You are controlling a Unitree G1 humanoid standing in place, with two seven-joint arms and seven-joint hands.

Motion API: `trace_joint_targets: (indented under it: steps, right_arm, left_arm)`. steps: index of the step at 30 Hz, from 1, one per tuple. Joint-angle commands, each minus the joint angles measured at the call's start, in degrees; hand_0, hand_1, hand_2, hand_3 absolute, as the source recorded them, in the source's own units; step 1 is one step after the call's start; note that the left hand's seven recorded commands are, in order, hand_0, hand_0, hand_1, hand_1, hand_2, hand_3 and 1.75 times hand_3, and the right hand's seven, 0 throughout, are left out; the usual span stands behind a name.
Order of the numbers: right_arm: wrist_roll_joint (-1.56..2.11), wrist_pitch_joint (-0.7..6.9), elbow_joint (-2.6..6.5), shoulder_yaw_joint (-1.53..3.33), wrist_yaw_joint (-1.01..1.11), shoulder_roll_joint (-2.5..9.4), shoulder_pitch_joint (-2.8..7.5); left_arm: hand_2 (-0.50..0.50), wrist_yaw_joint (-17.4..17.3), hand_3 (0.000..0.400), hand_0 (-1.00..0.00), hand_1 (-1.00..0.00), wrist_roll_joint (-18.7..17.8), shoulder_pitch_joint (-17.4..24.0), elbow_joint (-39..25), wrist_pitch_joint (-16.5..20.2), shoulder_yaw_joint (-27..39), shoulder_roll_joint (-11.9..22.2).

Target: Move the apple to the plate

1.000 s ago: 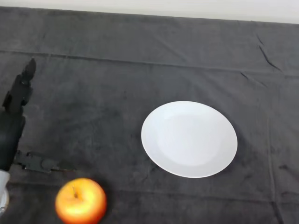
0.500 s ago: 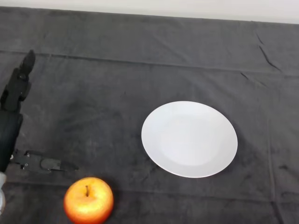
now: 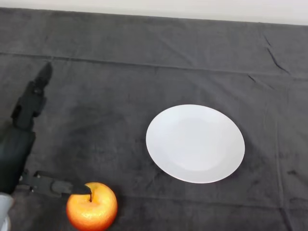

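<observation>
We see apple (image 3: 92,212) at 7 o'clock from plate (image 3: 195,143), well apart. Robot hand (image 3: 19,144) released, thumb above apple top. Dark bench (image 3: 144,62) between.

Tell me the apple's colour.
The apple is orange-red with yellow patches, seen in the head view.

Single view only, head cam, so no overlap with any other camera. It looks steeply down and forward over the table (image 3: 144,57), which is draped in dark cloth and fills almost the whole frame. Far table edge runs along the top, with a thin pale strip of wall (image 3: 192,8) above it. Near edge is out of frame. White plate (image 3: 195,143) sits just right of centre. Apple (image 3: 92,207) is cropped at the bottom edge. Left hand (image 3: 21,144) enters from the lower left, partly cut off by the frame.
</observation>
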Motion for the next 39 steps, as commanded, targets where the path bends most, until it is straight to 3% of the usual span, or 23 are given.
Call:
trace_joint_targets:
  steps: [1,9,19,30,39]
  right_arm:
    - [1.51,5.56,5.02,-0.22,-0.38,5.04,6.08]
    - [1.59,5.55,5.04,-0.15,-0.37,5.04,6.07]
    - [1.67,5.53,5.07,-0.09,-0.36,5.04,6.05]
    - [1.75,5.53,5.08,-0.02,-0.34,5.04,6.05]
    - [1.8,5.54,5.07,0.03,-0.34,5.05,6.05]
  left_arm:
    - [0.0,-1.24,0.0,0.0,0.0,0.44,1.68,-2.97,0.04,-1.34,0.13]
    - [0.0,-5.48,0.0,0.0,0.0,-1.17,3.87,-3.24,-1.05,-1.48,2.22]
    - [0.0,-9.0,0.0,0.0,0.0,-0.37,4.51,-2.26,-0.73,-3.15,3.41]
    - [0.0,-10.52,0.0,0.0,0.0,2.29,3.35,1.11,-0.29,-6.06,2.77]
    - [0.0,-11.09,0.0,0.0,0.0,3.91,1.22,7.38,-2.13,-7.6,2.43]
